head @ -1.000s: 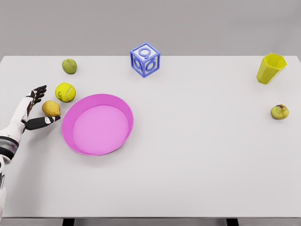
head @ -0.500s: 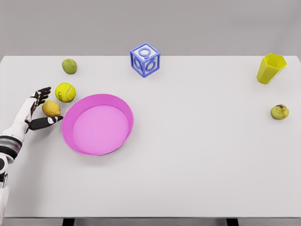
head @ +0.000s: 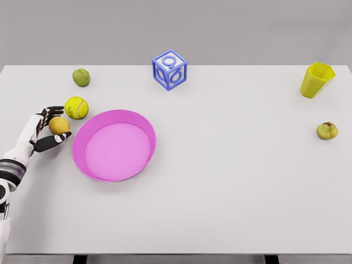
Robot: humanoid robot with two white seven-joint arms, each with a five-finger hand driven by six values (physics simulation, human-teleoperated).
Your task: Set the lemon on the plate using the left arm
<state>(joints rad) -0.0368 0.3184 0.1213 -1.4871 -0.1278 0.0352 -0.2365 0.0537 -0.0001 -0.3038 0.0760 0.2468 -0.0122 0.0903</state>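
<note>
Matt, smooth white worktop (head: 231, 192); round pink plastic-looking plate (head: 80, 144), faintly glossy; fuzzy yellow tennis ball (head: 76, 107), upper left of frame.

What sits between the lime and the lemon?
In the head view, the tennis ball lies between the lime and the lemon.

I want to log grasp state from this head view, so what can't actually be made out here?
- Whether the left robot hand grips the lemon: the fingers curl around it, but contact is too small to judge.
- The lemon's left side, hidden behind the hand.
- The left arm beyond the forearm, cut off by the left edge.
- The right arm: out of view.
</note>
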